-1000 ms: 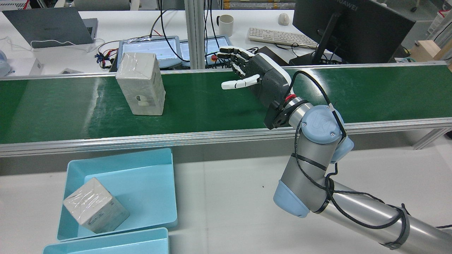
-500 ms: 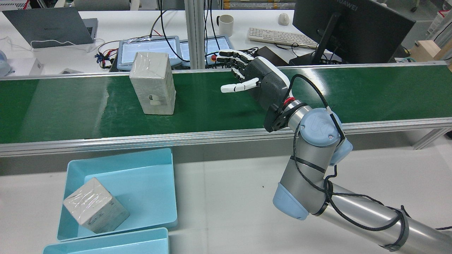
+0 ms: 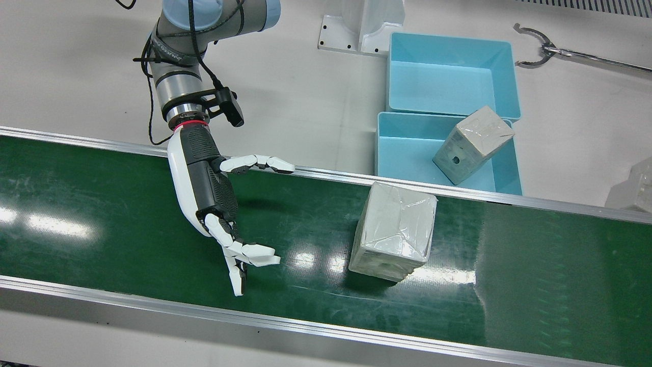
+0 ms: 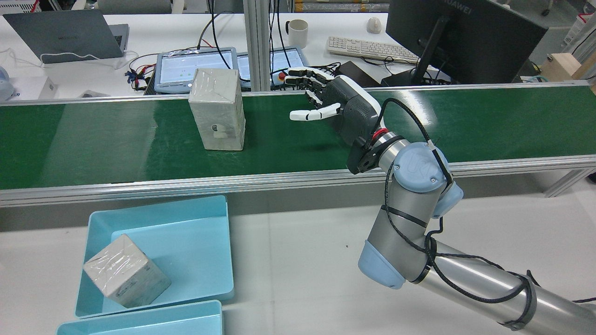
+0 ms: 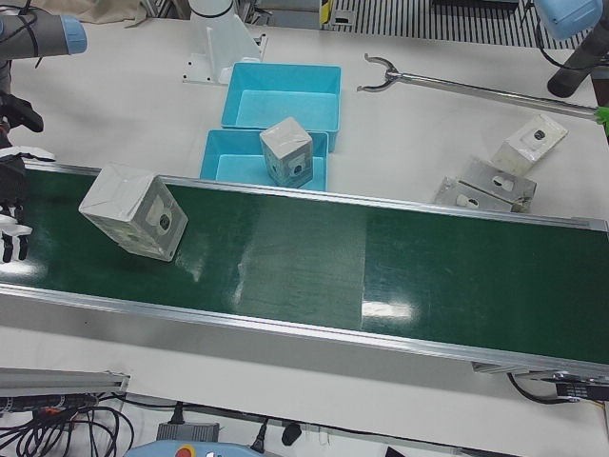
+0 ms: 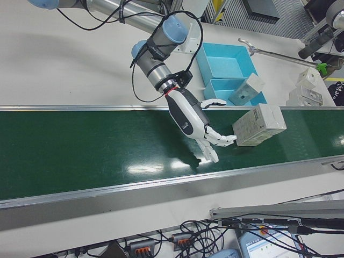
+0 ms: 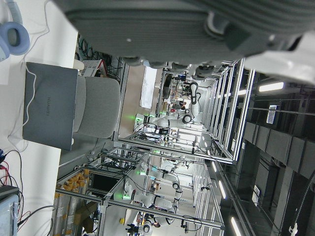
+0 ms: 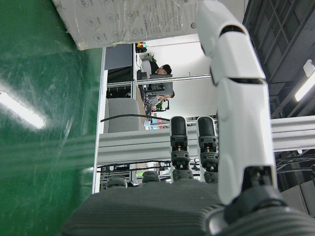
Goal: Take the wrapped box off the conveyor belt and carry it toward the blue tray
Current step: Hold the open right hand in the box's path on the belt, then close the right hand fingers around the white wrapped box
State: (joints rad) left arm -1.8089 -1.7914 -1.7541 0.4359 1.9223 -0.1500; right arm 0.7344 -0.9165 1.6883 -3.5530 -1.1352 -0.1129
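Note:
A wrapped grey box (image 3: 395, 232) stands upright on the green conveyor belt (image 3: 102, 214). It also shows in the rear view (image 4: 217, 109) and the right-front view (image 6: 259, 124). My right hand (image 3: 214, 193) hovers over the belt, open, fingers spread toward the box, a short gap away and not touching; it also shows in the rear view (image 4: 340, 104). The blue tray (image 3: 407, 153) sits beside the belt and holds another wrapped box (image 3: 473, 144). The left hand view shows part of my left hand (image 7: 187, 29) along its top edge, but mostly the lab beyond.
A second blue tray (image 3: 448, 81) lies behind the first. A reacher tool (image 3: 540, 46) and more wrapped boxes (image 5: 530, 143) lie on the white table. Behind the belt in the rear view a desk holds a monitor (image 4: 461, 37) and tablets (image 4: 181, 65).
The box has ridden the belt rightward in the rear view, closer to my right hand. The right hand has shifted only slightly and stays open.

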